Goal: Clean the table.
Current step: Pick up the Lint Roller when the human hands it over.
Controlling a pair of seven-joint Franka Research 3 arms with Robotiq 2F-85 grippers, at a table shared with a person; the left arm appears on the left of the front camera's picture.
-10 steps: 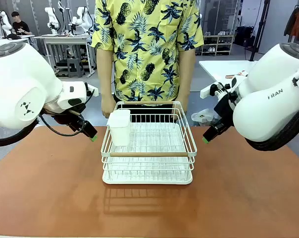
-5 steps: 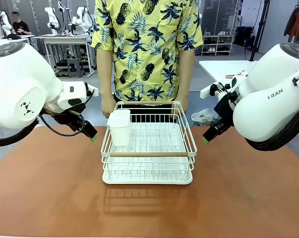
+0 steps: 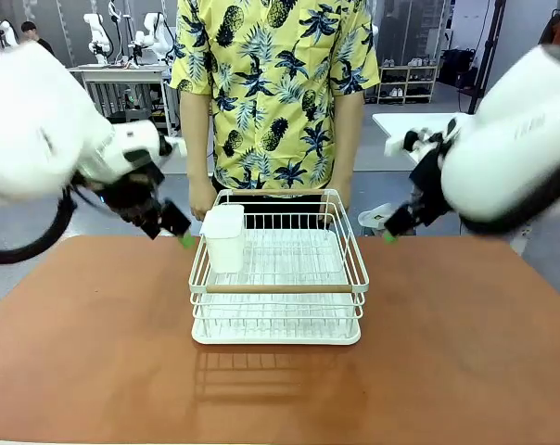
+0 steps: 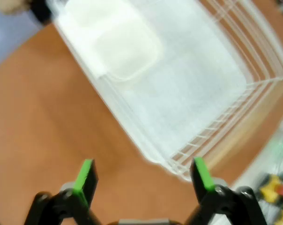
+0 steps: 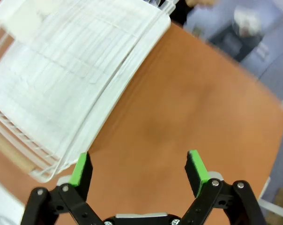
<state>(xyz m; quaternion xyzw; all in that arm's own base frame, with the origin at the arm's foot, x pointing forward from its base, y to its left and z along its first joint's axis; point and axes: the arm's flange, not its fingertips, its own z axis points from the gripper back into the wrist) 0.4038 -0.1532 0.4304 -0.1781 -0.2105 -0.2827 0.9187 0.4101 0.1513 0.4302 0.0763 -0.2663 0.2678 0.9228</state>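
Reddish-brown table [image 3: 85,371] fills the front view, a person [image 3: 275,93] standing at its 12 o'clock edge. Dead centre sits the white wire rack [image 3: 278,311], with a white tub [image 3: 224,236] tucked in its 10 o'clock corner. Left gripper [image 4: 142,168] hovers at the rack's 10 o'clock, just beside the tub, fingers spread, empty. Right gripper [image 5: 137,161] hangs at 2 o'clock, fingers spread too, holding nothing

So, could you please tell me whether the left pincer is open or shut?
Open: the left pincer has its green pads wide apart in the left wrist view, with nothing held between them.
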